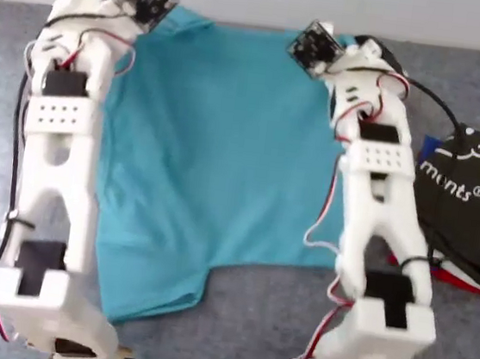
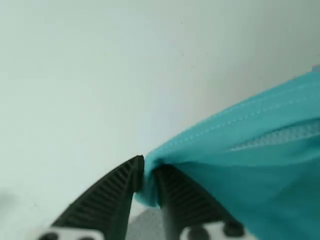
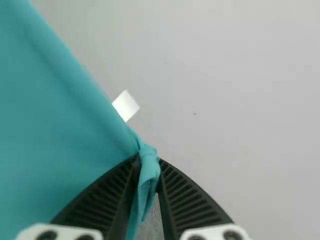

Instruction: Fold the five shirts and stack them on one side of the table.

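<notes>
Ribbed black fingers of the left gripper (image 2: pixel 146 172) and right gripper (image 3: pixel 147 167) clamp corners of the teal cotton shirt (image 1: pixel 216 159), held above the far edge of the grey table (image 1: pixel 276 322), likely to pull it taut for folding.

The left gripper (image 2: pixel 148 172) is pinching a bunched edge of the teal shirt (image 2: pixel 250 165) between its two ribbed black fingers (image 2: pixel 107 200), the cloth sitting right at the fingertips and poking out just past them. From the pinch the shirt is spreading away to one side of the claw, showing a line of pale stitching. A pale wall (image 2: pixel 100 75) is filling the space beyond the claw, and a grey surface (image 2: pixel 145 222) is showing in the gap between the fingers.
</notes>
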Available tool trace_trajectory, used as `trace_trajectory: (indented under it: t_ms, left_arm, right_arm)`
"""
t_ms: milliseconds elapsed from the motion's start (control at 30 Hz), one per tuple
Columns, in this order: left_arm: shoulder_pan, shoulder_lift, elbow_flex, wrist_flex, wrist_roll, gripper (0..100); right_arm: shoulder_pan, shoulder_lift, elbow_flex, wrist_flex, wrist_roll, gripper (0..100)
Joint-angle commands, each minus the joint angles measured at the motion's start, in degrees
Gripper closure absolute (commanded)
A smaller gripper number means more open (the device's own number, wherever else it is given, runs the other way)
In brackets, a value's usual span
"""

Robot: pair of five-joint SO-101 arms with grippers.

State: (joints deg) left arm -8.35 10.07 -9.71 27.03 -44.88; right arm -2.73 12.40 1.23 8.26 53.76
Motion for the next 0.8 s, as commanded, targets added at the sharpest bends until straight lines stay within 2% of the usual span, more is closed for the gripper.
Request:
trace_trajectory:
  t_ms: [0,100,333,533,700,767]
  left_arm:
    - [0.26,3.16,-11.82,4.48,-0.88,99]
    - [0.35,5.1,-17.89,14.07,-0.88,99]
    - [0.35,5.27,-23.87,37.63,-0.97,99]
    - [0.53,5.27,-26.86,56.26,-0.97,99]
    - [3.34,5.27,-26.95,71.74,-0.79,99]
    - [4.4,5.1,-25.71,73.58,0.79,99]
  right_arm:
    - [1.36,2.24,-6.33,-1.54,0.62,98.8]
    - [1.01,2.95,-6.77,-0.66,0.53,98.8]
    - [0.31,1.8,-6.86,9.27,-1.93,98.8]
    - [2.33,-3.21,-6.77,25.8,-8.53,98.8]
    - [1.89,-8.04,-6.77,39.25,-12.4,98.8]
    - [1.89,-9.19,-6.77,43.47,-12.84,98.8]
